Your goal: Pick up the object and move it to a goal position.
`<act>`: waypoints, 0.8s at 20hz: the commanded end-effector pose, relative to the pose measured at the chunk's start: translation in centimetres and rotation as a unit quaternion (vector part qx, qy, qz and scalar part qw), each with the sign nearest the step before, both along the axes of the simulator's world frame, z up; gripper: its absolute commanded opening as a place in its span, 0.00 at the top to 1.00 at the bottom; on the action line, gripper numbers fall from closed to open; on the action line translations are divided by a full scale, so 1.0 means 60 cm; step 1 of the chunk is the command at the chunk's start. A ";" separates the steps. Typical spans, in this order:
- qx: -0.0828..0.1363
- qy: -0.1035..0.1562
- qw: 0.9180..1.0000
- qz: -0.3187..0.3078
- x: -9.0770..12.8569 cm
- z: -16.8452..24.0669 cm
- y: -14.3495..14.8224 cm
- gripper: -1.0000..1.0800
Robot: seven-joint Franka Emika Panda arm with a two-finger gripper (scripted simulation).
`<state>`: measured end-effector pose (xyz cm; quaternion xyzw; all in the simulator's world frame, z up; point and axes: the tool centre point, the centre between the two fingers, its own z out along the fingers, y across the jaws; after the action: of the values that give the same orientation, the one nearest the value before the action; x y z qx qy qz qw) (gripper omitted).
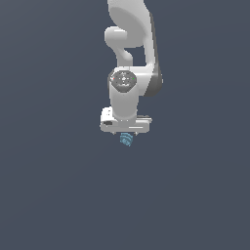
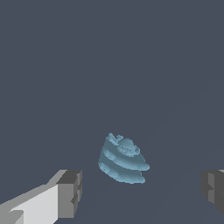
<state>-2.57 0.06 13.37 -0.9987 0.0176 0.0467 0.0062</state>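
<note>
Surroundings amount to a flat, dark grey-blue surface that fills both views, and whether it is a table or a floor cannot be told; nothing else lies around the object (image 1: 126, 139), and nothing stands between it and the gripper (image 1: 126, 134). In the exterior view the white arm (image 1: 132, 53) hangs straight down from the top edge of the picture, its wrist ending in a broad white hand. The object, a small light-blue rounded lump with paler ridged stripes, shows just under that hand, partly tucked beneath it, so the view does not reveal whether anything touches it or how the jaws stand. The wrist view supplies this: the object (image 2: 123, 159) sits between the two grey fingertips (image 2: 70, 194), with dark surface showing on either side of it, so the pads are apart from it and the gripper (image 2: 142, 190) is spread wide, grasping nothing. One fingertip appears with its white finger body behind it; the other is cut off at the picture's edge. The wrist view also shows the stripes as stacked ridges running round the lump, a detail too small to read from the exterior view, while only the exterior view shows the arm's posture.
</note>
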 end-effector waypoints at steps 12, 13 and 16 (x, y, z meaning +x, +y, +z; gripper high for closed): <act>-0.003 -0.008 0.999 -0.031 -0.008 -0.014 0.004 0.04; -0.004 -0.009 0.999 -0.038 -0.010 -0.017 0.004 0.04; -0.007 -0.015 0.998 -0.062 -0.017 -0.027 0.006 0.04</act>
<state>-3.38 0.36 12.07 -0.9971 0.0679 0.0338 0.0033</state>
